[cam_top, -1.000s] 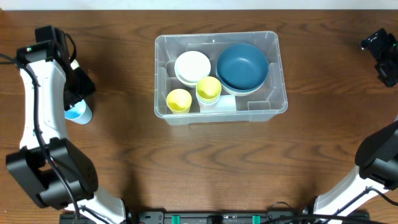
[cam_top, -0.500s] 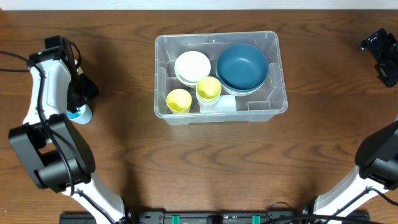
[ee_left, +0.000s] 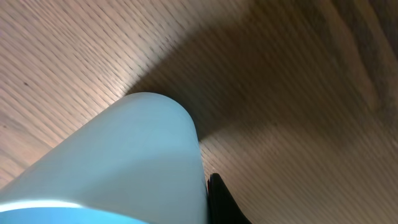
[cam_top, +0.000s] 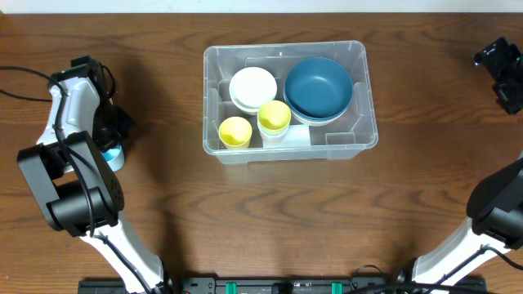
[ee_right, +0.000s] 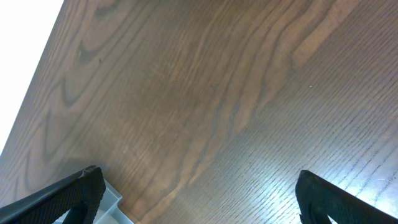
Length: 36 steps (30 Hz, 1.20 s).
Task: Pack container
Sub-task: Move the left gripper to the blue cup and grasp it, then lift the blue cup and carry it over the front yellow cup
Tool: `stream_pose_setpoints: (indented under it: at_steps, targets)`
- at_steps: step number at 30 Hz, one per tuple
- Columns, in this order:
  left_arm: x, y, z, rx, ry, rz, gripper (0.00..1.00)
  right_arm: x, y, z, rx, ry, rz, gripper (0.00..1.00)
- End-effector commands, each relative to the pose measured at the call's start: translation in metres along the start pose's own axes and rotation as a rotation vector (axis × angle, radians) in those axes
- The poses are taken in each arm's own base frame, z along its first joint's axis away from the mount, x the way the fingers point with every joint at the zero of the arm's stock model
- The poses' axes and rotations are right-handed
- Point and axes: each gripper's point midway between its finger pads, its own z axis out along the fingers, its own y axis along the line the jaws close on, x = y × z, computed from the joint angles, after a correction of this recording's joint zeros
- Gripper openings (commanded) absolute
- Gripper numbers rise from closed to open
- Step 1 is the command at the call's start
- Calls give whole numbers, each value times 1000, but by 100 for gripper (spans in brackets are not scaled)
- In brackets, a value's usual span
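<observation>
The clear container stands at the table's middle. It holds stacked white bowls, stacked dark blue bowls and yellow cups, one stack beside its pale label. A light blue cup stands on the table far left. My left gripper is down on it. In the left wrist view the cup fills the lower left, with one black finger pressed on its side; the other finger is hidden. My right gripper is open and empty at the far right.
The right wrist view shows bare wood between the open fingers and a pale box corner at the lower left. The table's back edge runs along the top of the overhead view. A black bar lies at the front edge.
My left arm has swung its wrist down and right over the blue cup, and the cup has shifted slightly right and toward the front. The right arm has not moved.
</observation>
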Motion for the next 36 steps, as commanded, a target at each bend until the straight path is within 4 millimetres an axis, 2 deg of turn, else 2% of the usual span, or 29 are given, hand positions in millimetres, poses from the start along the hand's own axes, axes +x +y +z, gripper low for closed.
stream_pose_setpoints:
  at_steps: [1,4,7,15,21,25,28,30,36]
  targets:
    - [6,-7,-4,49,28,3,6,0,1,-1,-2,-2,6,99]
    - [7,-13,-17,91,20,13,6,0,1,-1,-1,-2,6,99]
    - [10,-22,-41,162,0,39,6,0,1,-1,-2,-2,6,99]
    - [32,-41,-142,366,-195,142,6,0,1,-1,-2,-2,6,99]
    - [77,-59,-227,514,-416,302,6,0,1,-1,-2,-2,6,99]
    - [122,-93,-268,619,-523,478,6,0,1,-1,-2,-2,6,99]
    - [151,-124,-278,653,-565,629,6,0,1,-1,-2,-2,6,99]
    - [167,-143,-273,640,-564,692,6,0,1,-1,-2,-2,6,99]
    - [195,-183,-231,554,-474,816,6,0,1,-1,-2,-2,6,99]
